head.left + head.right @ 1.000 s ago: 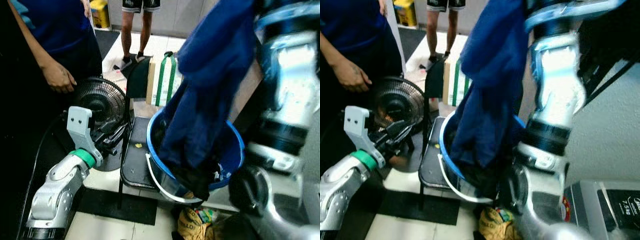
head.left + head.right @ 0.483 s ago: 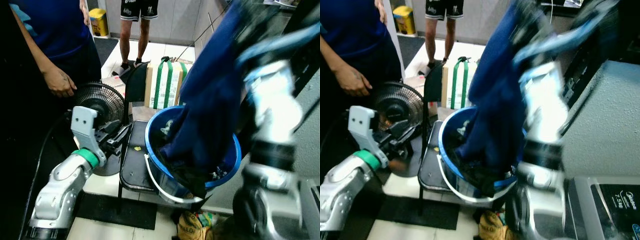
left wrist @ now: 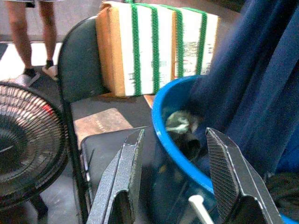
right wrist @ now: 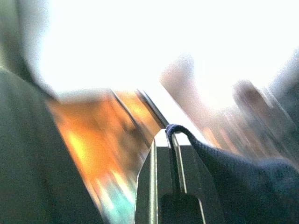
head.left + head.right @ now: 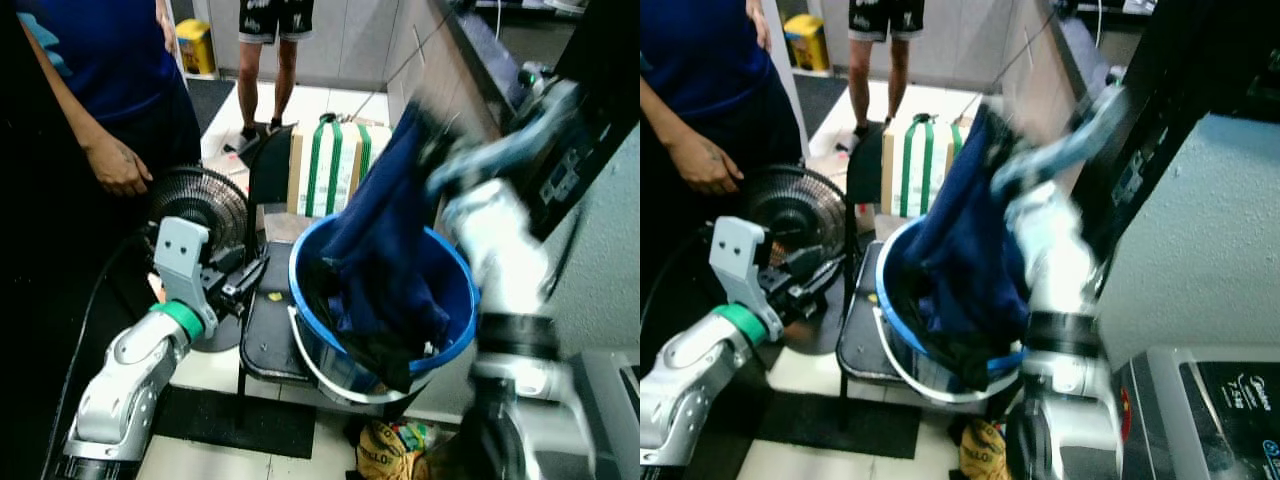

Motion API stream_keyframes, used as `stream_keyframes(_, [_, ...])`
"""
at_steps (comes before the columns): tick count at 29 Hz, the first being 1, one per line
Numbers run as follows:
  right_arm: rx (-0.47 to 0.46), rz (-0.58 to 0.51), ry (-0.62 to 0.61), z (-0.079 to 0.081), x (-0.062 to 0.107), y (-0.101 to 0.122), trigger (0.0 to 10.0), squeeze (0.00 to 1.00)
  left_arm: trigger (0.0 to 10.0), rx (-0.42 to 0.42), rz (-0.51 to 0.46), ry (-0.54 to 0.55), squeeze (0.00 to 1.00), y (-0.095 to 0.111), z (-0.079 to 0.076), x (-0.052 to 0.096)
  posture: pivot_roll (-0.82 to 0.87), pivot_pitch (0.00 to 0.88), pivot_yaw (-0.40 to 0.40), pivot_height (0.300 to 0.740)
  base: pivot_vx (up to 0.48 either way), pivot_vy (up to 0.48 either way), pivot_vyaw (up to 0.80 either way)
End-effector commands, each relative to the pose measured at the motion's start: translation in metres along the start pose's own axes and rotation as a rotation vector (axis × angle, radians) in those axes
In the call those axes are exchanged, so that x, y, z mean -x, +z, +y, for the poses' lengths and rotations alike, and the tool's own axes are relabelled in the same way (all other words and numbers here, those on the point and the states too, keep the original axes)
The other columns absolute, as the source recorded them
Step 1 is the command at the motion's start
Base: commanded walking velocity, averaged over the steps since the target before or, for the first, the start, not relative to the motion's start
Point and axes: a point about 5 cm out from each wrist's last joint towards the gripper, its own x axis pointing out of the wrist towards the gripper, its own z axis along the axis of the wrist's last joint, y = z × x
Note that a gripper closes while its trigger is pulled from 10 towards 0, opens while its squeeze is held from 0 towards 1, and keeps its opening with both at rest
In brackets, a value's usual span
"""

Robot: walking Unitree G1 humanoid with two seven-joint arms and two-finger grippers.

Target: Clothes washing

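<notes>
One blue garment (image 4: 233,177) pinched between right fingers (image 4: 161,182).

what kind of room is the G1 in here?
Probably a home laundry or utility corner. A top-loading washing machine sits at the robot's right, a blue bucket of clothes rests on a black chair, and the right gripper lifts a navy garment from it.
</notes>
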Motion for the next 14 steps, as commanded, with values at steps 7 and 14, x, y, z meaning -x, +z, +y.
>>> stream_keyframes(7, [-0.005,-0.112,0.081,0.001,0.001,0.024,0.0,0.0,10.0,-0.008,0.023,-0.014,0.0,-0.005,-0.002,0.001,0.1,0.0,0.011,0.74,0.0,0.0,0.0])
stream_keyframes(14, [0.022,0.113,-0.014,-0.024,0.044,-0.034,0.0,0.0,10.0,-0.016,0.032,-0.023,0.0,-0.006,-0.002,0.002,0.11,0.008,0.015,0.74,0.0,0.0,0.0])
